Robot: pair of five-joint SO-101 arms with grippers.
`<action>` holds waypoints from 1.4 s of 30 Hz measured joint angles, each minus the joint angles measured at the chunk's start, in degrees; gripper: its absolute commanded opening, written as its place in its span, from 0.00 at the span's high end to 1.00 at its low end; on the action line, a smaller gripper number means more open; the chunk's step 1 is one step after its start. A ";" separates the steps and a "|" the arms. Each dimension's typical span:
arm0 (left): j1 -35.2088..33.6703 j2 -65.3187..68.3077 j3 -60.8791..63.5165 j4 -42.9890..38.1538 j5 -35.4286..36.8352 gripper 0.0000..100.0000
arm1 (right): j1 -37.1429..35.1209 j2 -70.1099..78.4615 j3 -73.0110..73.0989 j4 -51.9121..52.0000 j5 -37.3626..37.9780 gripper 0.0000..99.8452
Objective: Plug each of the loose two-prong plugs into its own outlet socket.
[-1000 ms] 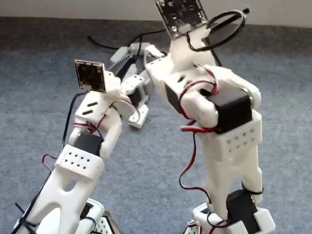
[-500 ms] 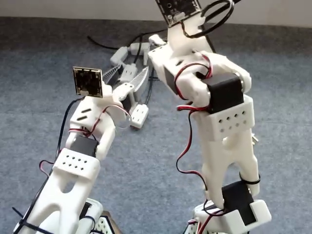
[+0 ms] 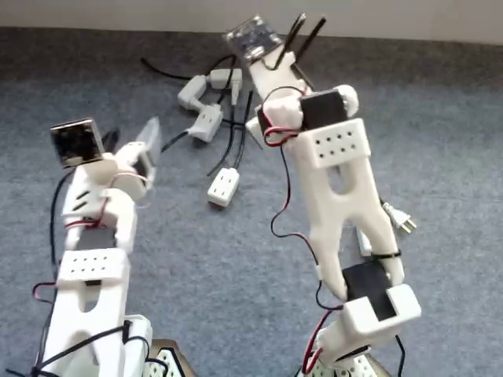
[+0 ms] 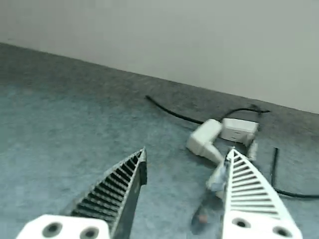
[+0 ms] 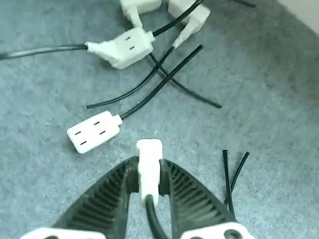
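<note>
My right gripper point(image 5: 148, 164) is shut on a white two-prong plug point(image 5: 148, 172) with a black cord, held above the grey carpet. Just beyond it lies a white outlet socket point(image 5: 93, 131) point(image 3: 223, 187) with its slots facing up. A second socket point(image 5: 124, 47) point(image 3: 206, 122) lies farther off among crossed black cords. My left gripper point(image 4: 187, 154) point(image 3: 148, 141) hangs open and empty over the carpet, off to the left of the cluster. Past it I see a white socket point(image 4: 239, 130) and a white plug body point(image 4: 204, 139). Another loose plug point(image 3: 402, 223) lies to the right of the right arm.
Loose black cords point(image 5: 164, 82) cross between the sockets, and two short cord ends point(image 5: 232, 172) lie beside my right gripper. A pale wall point(image 4: 199, 40) closes off the carpet behind the cluster. Open carpet point(image 3: 196, 259) stretches between the two arm bases.
The left arm has swung left, away from the cord cluster. The right arm has lowered its gripper toward the carpet.
</note>
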 measured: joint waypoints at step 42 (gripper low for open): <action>-6.07 0.00 7.82 0.00 5.63 0.75 | -11.96 21.36 0.53 -6.24 10.99 0.99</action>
